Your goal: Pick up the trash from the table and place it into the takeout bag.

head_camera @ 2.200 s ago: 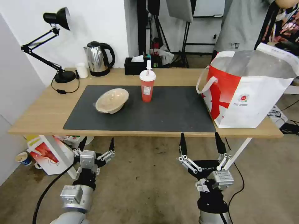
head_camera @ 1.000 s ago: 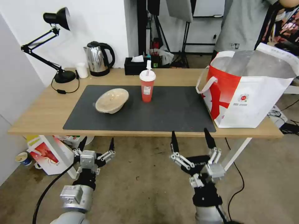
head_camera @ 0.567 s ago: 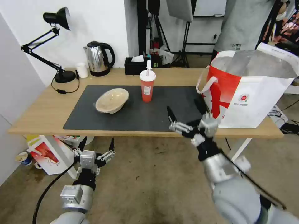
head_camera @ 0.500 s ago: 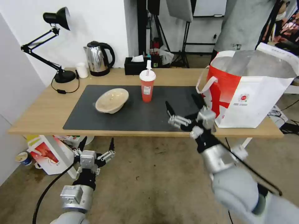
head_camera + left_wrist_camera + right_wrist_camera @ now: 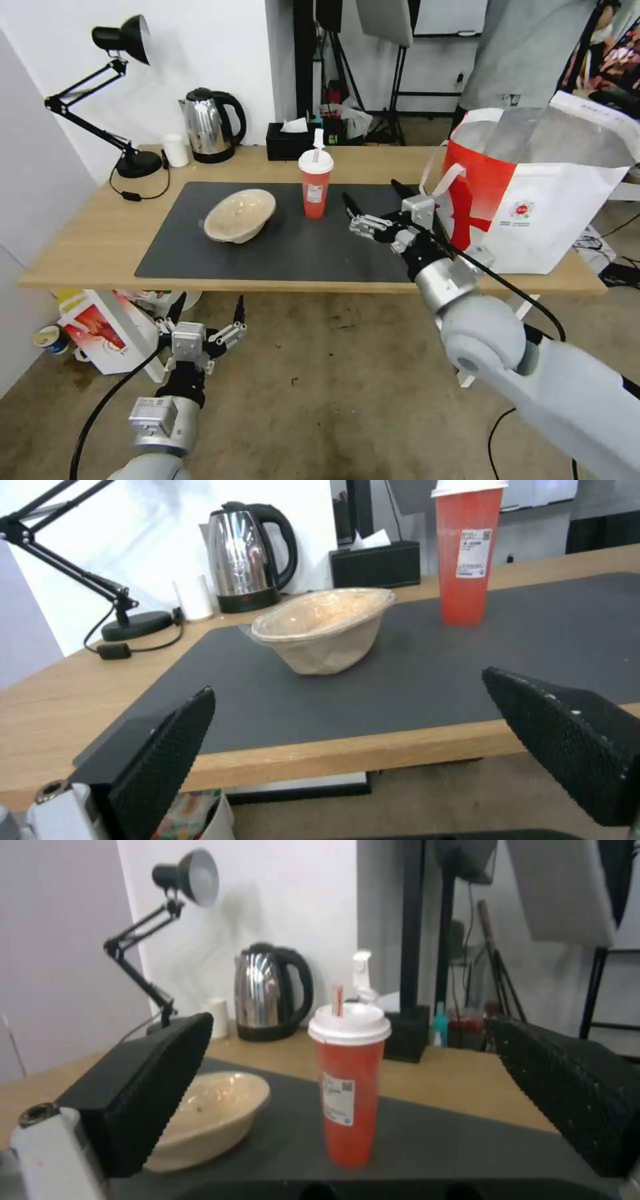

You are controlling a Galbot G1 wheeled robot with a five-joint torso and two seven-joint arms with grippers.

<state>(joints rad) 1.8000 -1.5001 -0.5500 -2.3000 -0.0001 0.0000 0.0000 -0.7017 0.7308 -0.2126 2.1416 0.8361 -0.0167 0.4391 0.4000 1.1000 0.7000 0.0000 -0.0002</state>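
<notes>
A red lidded straw cup (image 5: 315, 183) stands upright on the dark mat of the table (image 5: 80, 247). Left of it lies a shallow beige bowl (image 5: 240, 215), tilted. The takeout bag (image 5: 540, 193) stands open at the table's right end. My right gripper (image 5: 371, 191) hovers open over the mat, between cup and bag, a short way right of the cup. In the right wrist view the cup (image 5: 350, 1080) stands ahead, framed by the two fingers, with a gap to it. My left gripper (image 5: 209, 303) hangs open in front of the table's front edge, facing the bowl (image 5: 323, 627).
Along the back edge stand a black desk lamp (image 5: 127, 40), a steel kettle (image 5: 212, 127), a small white cup (image 5: 176, 151) and a black tissue box (image 5: 291, 141). A smaller red-and-white bag (image 5: 107, 333) sits on the floor under the table's left end.
My right arm has reached forward over the mat toward the cup, still open. The left arm, cup, bowl and bag have not moved.
</notes>
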